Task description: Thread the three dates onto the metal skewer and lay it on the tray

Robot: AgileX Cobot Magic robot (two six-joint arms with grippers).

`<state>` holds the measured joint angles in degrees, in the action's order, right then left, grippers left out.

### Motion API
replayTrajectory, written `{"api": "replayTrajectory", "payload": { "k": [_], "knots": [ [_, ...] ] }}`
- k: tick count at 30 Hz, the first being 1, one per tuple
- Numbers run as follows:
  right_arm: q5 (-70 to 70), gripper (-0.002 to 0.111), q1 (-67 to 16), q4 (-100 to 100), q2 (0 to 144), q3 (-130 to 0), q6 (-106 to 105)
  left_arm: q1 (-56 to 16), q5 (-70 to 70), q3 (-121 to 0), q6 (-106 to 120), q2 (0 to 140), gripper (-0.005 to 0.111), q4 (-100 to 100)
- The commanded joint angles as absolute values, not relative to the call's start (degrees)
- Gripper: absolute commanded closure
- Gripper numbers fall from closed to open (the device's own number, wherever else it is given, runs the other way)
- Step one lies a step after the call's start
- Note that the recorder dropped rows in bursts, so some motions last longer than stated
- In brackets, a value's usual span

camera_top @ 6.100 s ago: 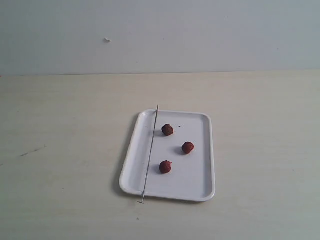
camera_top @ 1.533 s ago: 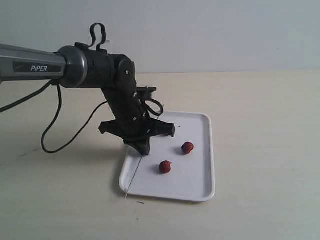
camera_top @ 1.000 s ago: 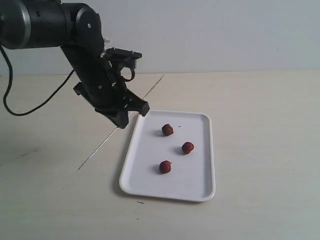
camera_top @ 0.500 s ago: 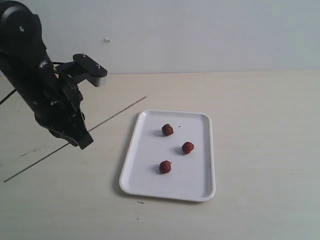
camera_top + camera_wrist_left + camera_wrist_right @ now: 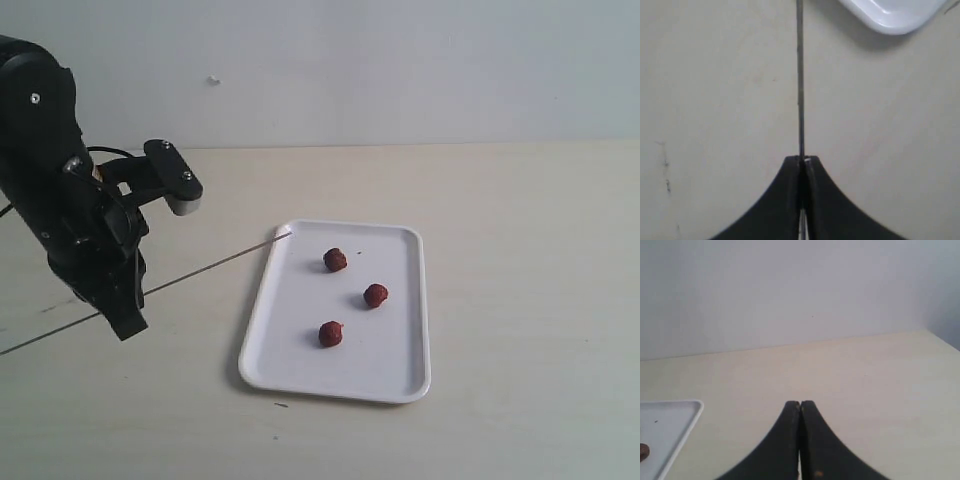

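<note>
Left pincer (image 5: 802, 159) pinches the thin grey metal skewer (image 5: 210, 263), tip at the white plastic tray (image 5: 400, 350) rim; three reddish-brown dates (image 5: 375, 295) lie inside. Right pincer (image 5: 800, 403) pressed together. Aim squarely at a date's centre.

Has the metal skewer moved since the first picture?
Yes. The metal skewer, once lying along the left side of the tray, is now held leftward of it in the left gripper, with only its tip reaching the far-left corner.

Glossy white plastic tray (image 5: 380, 360); thin metal skewer (image 5: 210, 266); seemingly matt tabletop (image 5: 520, 300).
</note>
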<state>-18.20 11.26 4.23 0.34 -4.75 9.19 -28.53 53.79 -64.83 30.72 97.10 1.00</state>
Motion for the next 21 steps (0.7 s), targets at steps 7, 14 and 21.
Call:
{"api": "replayTrajectory", "payload": {
  "k": [7, 14, 21],
  "knots": [
    [-1.9, 0.108, 11.7, -4.5, 0.0, -4.5, 10.6, -28.7, 46.6, -63.8, 30.7, 96.9, 0.107, 0.0],
    [7.4, 0.108, 11.7, -15.7, 0.0, -4.5, 20.3, -28.7, 44.5, -62.2, 32.4, 96.9, 0.107, 0.0],
    [3.3, 0.108, 11.7, -8.0, 8.5, -14.5, 21.9, -28.7, 43.2, -58.4, 43.5, 96.9, 0.107, 0.7]
  ]
}}
